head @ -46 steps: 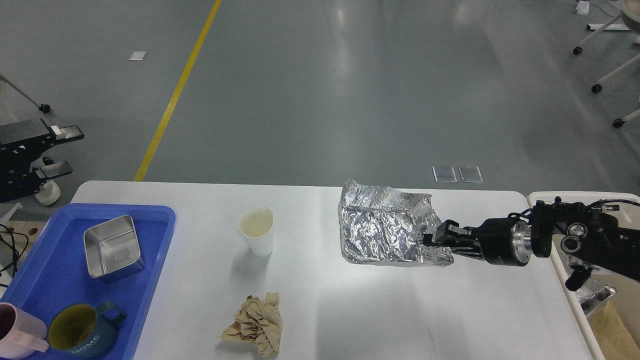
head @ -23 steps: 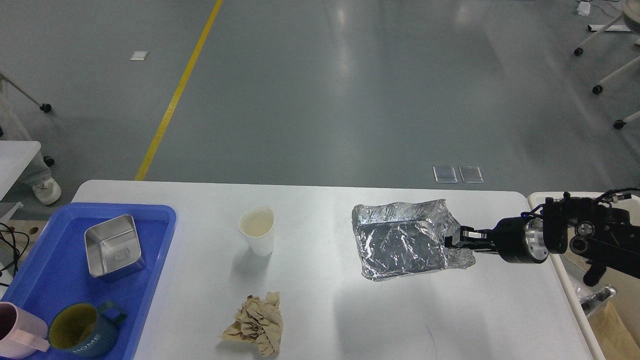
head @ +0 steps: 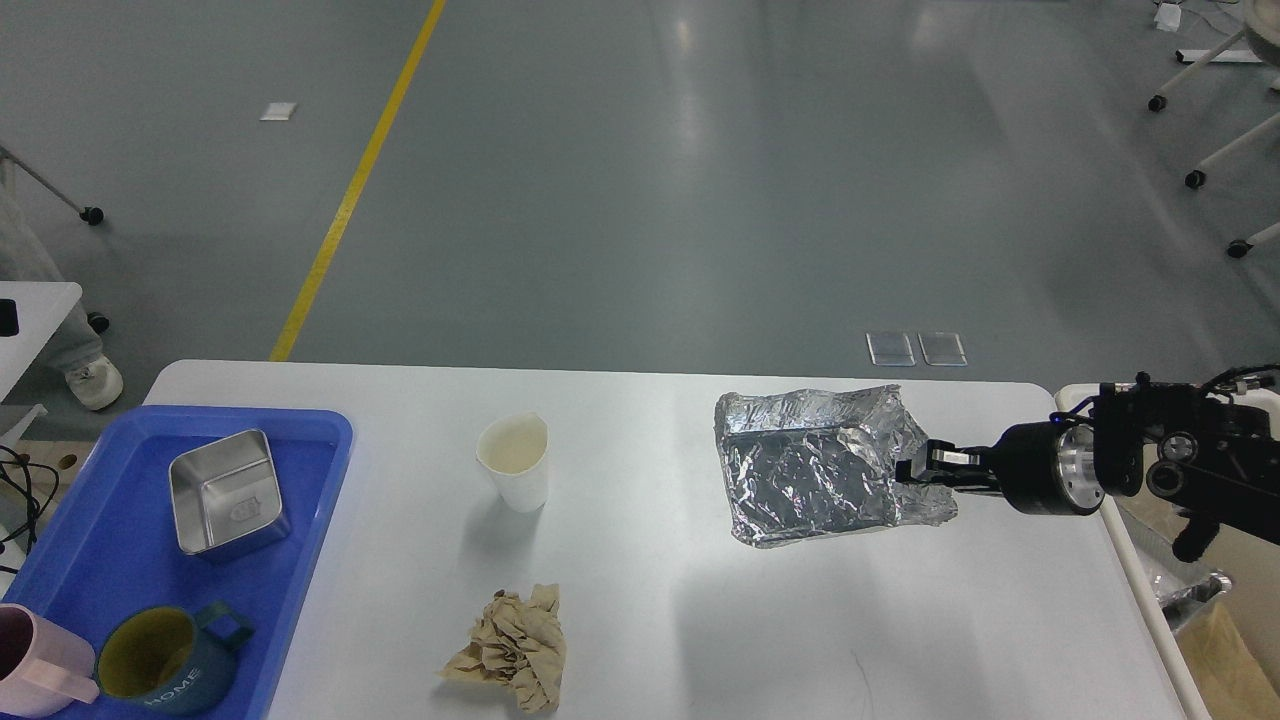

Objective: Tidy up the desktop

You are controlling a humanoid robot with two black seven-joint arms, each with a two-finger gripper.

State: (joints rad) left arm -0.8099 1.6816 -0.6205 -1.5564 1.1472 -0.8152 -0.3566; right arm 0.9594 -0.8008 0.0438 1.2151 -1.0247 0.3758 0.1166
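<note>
The white desktop [head: 660, 620] fills the lower half of the head view. My right gripper [head: 915, 470] comes in from the right and is shut on the right edge of a crumpled foil tray [head: 810, 470], holding it just above the desktop's right part. A white paper cup [head: 514, 461] stands upright left of centre. A crumpled brown paper wad [head: 512, 648] lies near the front edge. Only a fingertip of my left gripper is in view, at the left edge.
A blue plastic tray [head: 310, 500] at the left holds a square metal tin [head: 226, 492], a dark green mug [head: 165, 660] and a pink mug [head: 30, 675]. A cream-white bin [head: 1140, 570] stands off the desktop's right edge with foil and paper inside.
My right gripper has pulled the foil tray to the right toward the bin, and the tray has tilted flatter. My left gripper at the far left has almost left the view.
</note>
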